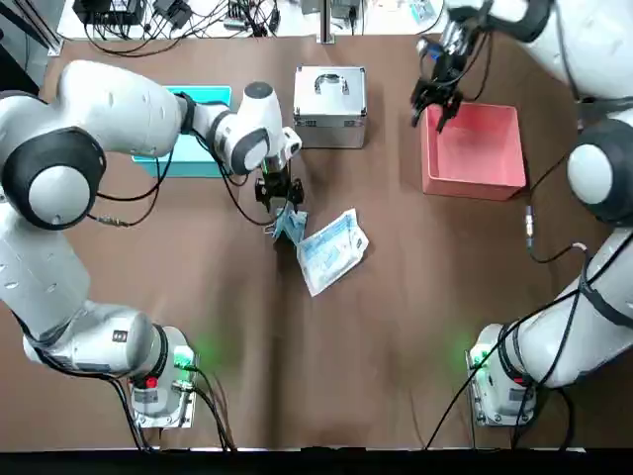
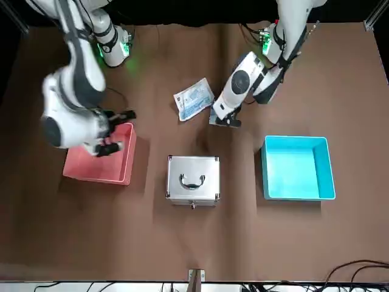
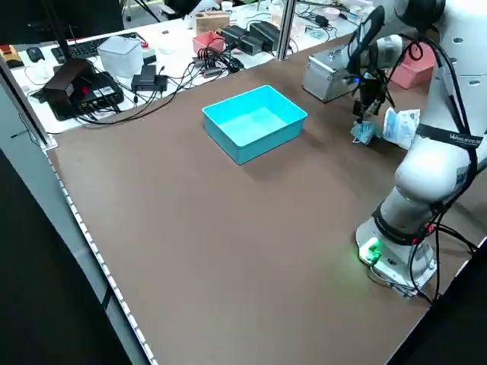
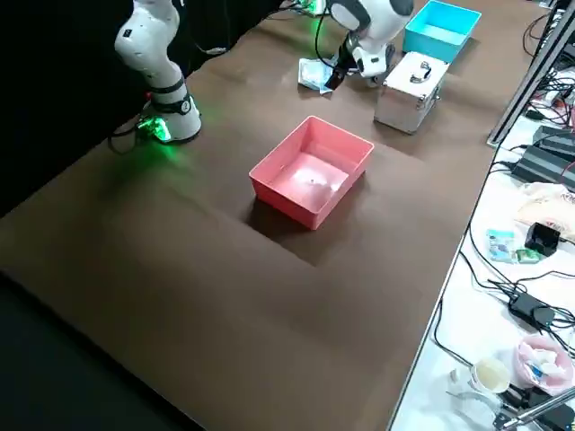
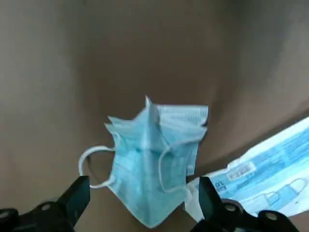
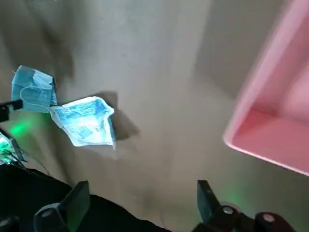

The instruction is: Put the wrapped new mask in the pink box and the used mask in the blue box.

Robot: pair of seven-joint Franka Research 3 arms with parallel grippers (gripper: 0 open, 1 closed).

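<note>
Used mask [image 5: 154,159] sits between wide-open left gripper [image 5: 145,203] fingers, ungrasped.

The light comes from above and is soft and even. My arms drop soft dark shadows on the brown table [image 1: 297,376]. Green lamps at my bases [image 1: 185,358] make small green glows on it. The wrapped new mask [image 1: 333,250] shines a little. My right wrist camera sees everything fairly clearly. My left wrist camera is fairly clear too, and the far table goes dark.
</note>
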